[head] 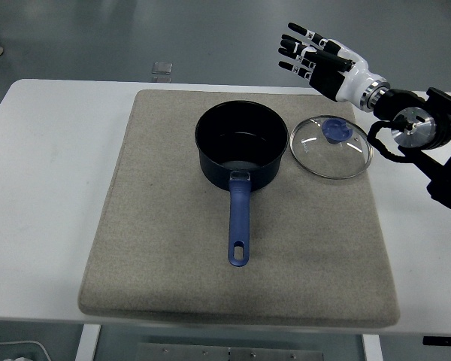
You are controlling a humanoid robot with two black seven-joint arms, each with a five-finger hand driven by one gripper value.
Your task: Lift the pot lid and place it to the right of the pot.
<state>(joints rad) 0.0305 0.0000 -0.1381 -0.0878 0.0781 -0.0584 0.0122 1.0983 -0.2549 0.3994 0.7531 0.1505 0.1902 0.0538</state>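
step: placement looks done, lid (331, 146) flat just right of pot (240, 146) | right hand (314, 58) above, fingers spread (holding nothing) | next: withdraw clear

The pot (240, 143), dark blue and uncovered, stood upright on the mat, its blue handle pointing toward the near edge. The lid (331, 146), clear glass with a metal rim and blue knob, lay flat just right of it.
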